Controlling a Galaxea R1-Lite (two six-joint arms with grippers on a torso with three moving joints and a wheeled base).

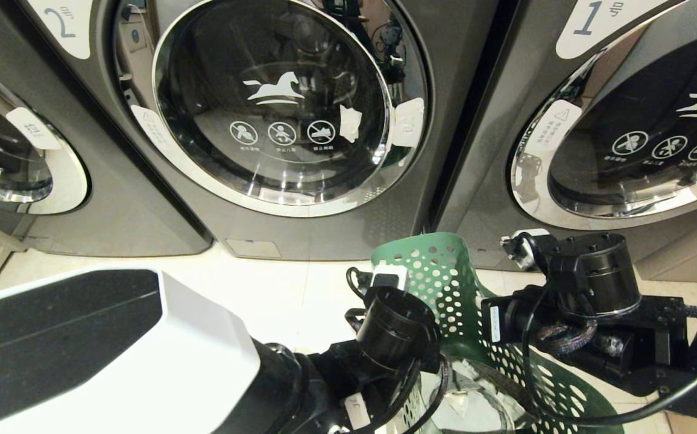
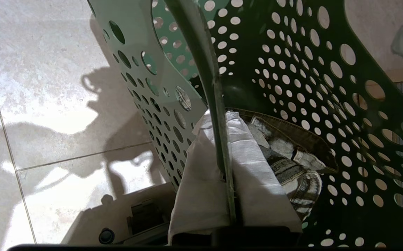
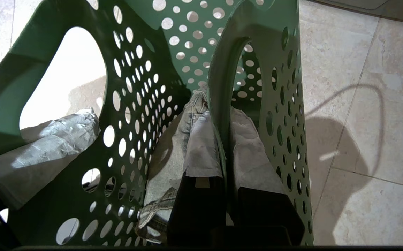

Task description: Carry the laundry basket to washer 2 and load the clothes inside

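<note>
The dark green laundry basket (image 1: 445,283) is sitting low in the centre of the head view, between the two arms, above the pale tiled floor (image 1: 264,295), with its perforated wall rising toward the washers. The left hand (image 2: 227,195) is pinching the basket's left side wall, its cloth-wrapped fingers (image 2: 260,181) pressed narrow on either side of the thin plastic edge, as the left wrist view shows at lower centre. The right hand (image 3: 224,167) is doing the same on the opposite wall, its wrapped fingers (image 3: 203,146) closed tight around the rim beside the slot handle, at the centre of the right wrist view. The clothes (image 2: 292,157), a faded grey-green denim-like garment with darker patches, are lying crumpled in the bottom of the basket, just beside the left hand's inner finger, and they are also showing at lower centre of the right wrist view. Washer 2 (image 1: 276,108), dark grey with a chrome-rimmed round glass door and a white horse logo, is filling the upper centre of the head view with its door closed. The washer labelled 1 (image 1: 626,120) is standing at the upper right, and a third washer (image 1: 11,163) is showing partly at the left edge.
</note>
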